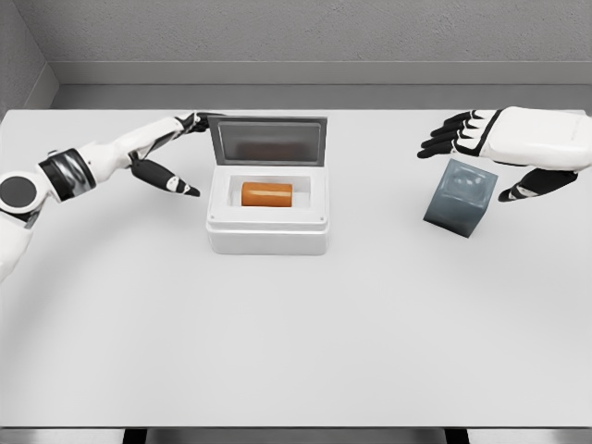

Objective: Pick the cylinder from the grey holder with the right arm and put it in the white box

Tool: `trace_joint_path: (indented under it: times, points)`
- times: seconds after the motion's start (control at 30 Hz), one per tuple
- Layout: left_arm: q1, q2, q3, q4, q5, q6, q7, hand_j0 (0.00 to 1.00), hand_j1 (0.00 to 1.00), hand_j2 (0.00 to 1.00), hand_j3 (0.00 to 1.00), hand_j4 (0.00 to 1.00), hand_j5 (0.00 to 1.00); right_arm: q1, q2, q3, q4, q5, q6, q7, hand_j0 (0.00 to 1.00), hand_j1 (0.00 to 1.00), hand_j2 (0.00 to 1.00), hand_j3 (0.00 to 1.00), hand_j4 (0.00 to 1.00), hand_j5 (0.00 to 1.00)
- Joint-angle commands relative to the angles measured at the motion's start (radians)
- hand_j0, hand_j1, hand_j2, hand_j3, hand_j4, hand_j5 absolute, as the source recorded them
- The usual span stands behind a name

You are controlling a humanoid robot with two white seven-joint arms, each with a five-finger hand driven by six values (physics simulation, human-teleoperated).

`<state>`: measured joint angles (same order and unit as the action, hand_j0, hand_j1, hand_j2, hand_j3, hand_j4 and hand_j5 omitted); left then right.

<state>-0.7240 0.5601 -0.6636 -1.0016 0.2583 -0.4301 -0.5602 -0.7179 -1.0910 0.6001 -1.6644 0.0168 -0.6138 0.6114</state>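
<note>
An orange cylinder (266, 194) lies on its side inside the white box (267, 236), whose grey lid (268, 141) stands open at the back. The grey holder (460, 197) stands tilted on the table to the right, with nothing in it. My right hand (476, 153) hovers just above and behind the holder, fingers spread and holding nothing. My left hand (180, 153) reaches in from the left; its fingers touch the upper left corner of the lid and its thumb points down beside the box.
The white table (296, 333) stretches wide in front of the box and holder. A grey wall runs behind the table's far edge.
</note>
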Motion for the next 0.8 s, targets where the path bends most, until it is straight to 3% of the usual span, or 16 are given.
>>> trace_joint_path:
  times: [0.0, 0.77]
  points:
    - [0.0, 0.007, 0.002, -0.011, 0.007, 0.001, 0.0, 1.0, 1.0, 1.0, 1.0, 1.0, 1.0, 0.0, -0.001, 0.0, -0.001, -0.006, 0.003, 0.0, 1.0, 1.0, 1.0, 1.0, 1.0, 1.0]
    - [0.021, 0.044, 0.004, -0.066, 0.035, -0.002, 0.002, 1.0, 1.0, 1.0, 1.0, 1.0, 1.0, 0.02, 0.002, 0.001, -0.006, -0.004, 0.003, 0.0, 1.0, 1.0, 1.0, 1.0, 1.0, 1.0]
